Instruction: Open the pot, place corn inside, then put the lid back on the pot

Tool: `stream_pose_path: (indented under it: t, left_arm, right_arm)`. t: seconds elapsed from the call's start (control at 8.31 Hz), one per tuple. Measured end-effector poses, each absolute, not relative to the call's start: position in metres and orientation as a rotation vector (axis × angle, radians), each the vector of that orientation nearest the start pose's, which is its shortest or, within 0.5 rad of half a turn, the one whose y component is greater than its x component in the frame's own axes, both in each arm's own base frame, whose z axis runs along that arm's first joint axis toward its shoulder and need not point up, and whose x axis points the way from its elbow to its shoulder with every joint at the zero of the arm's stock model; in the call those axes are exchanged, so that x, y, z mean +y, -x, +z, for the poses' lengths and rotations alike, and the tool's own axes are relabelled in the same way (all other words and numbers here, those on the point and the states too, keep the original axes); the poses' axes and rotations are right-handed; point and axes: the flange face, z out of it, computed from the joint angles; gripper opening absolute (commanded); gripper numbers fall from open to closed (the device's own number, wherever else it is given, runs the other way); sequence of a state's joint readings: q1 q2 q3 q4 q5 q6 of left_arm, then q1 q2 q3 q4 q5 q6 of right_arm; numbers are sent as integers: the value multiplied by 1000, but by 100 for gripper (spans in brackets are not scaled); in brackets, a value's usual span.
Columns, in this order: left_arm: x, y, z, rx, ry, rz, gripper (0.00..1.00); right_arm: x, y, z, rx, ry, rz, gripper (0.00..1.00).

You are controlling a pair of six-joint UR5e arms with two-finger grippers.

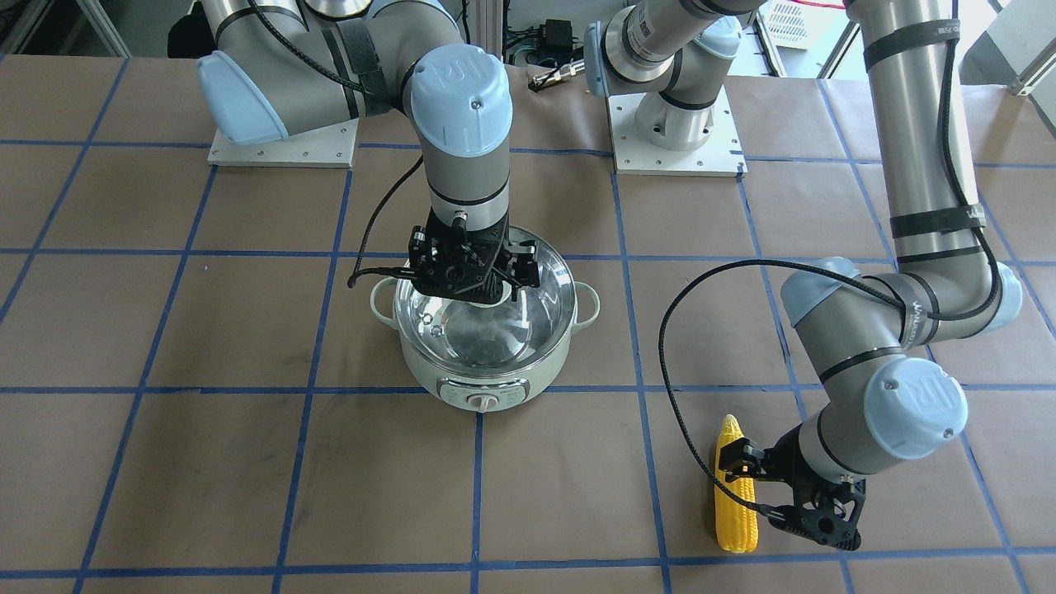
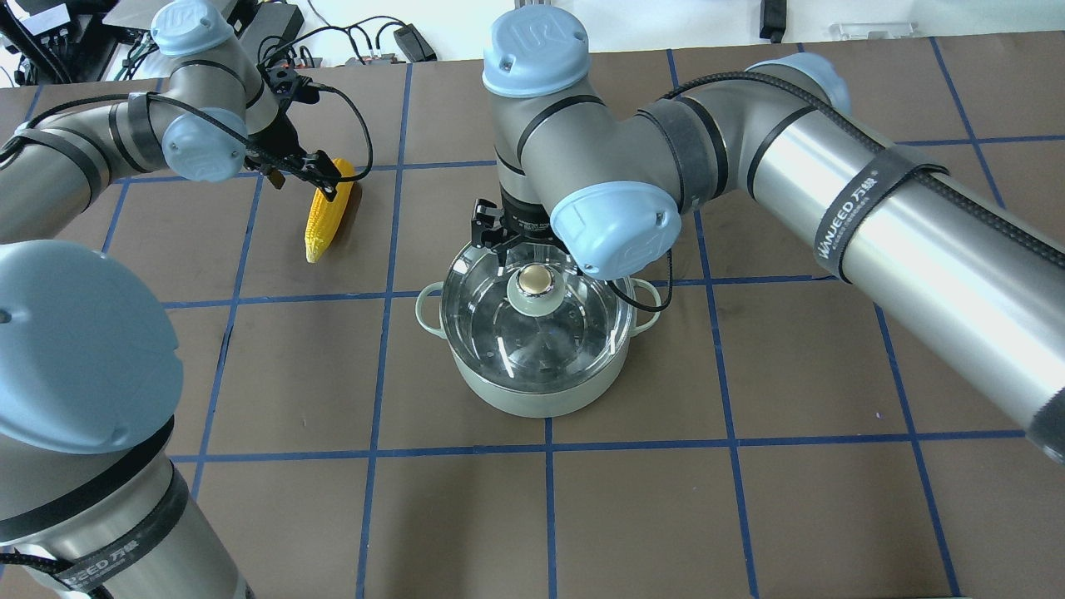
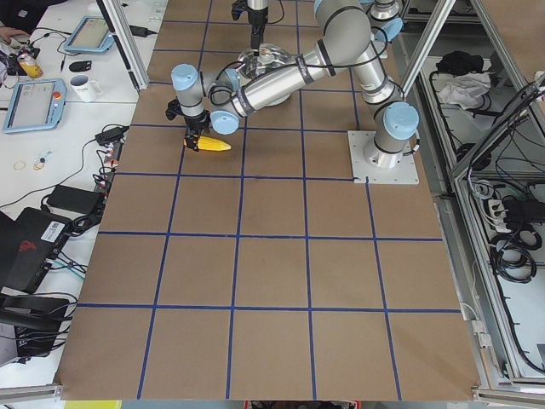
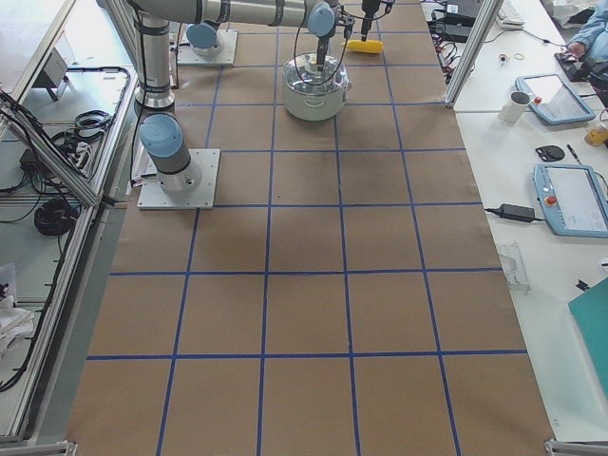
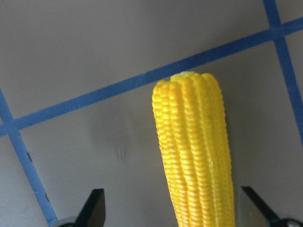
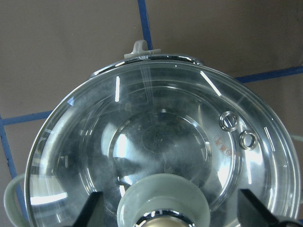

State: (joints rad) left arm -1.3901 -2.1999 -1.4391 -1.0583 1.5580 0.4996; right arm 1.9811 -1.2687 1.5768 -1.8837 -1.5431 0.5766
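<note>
Nearest the front-facing camera, the corn lies flat on the brown table, inside a square marked by blue tape lines. Its pointed tip is turned toward the robot and it is well apart from the pot. The left gripper is at the cob with its jaws wide apart. In the left wrist view one finger stands on each side of the cob, with a gap showing beside each, so it has hold of nothing. Farther back, near the middle of the table, stands the pale green pot, its dial facing away from the robot and a small handle on each side. The glass lid sits on the pot. The right gripper points straight down over the lid's knob, its jaws spread wide. In the right wrist view the fingertips stand clear on either side of the knob, gripping nothing.
</note>
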Motion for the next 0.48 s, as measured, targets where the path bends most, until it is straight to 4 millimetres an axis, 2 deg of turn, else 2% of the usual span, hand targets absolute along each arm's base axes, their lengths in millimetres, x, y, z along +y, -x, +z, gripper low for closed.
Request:
stream_pose_path:
  t: [0.12,0.24,0.36,0.48]
  left_arm:
    - [-712,7,211,3118,-482,-45,100]
    - [-716,7,202,3122,-471,-60,100]
    - [-718,8,195,3128,-444,-67,100]
    - [-719,8,192,3140,-396,-71,100]
  right_arm:
    - [-494,-366,343,3109,-258,29,96]
    - [-493,-366,343,3106,-250,30,87]
    - [-492,-367,342,3104,-252,32,63]
    - [-492,-367,342,3102,-255,32,53]
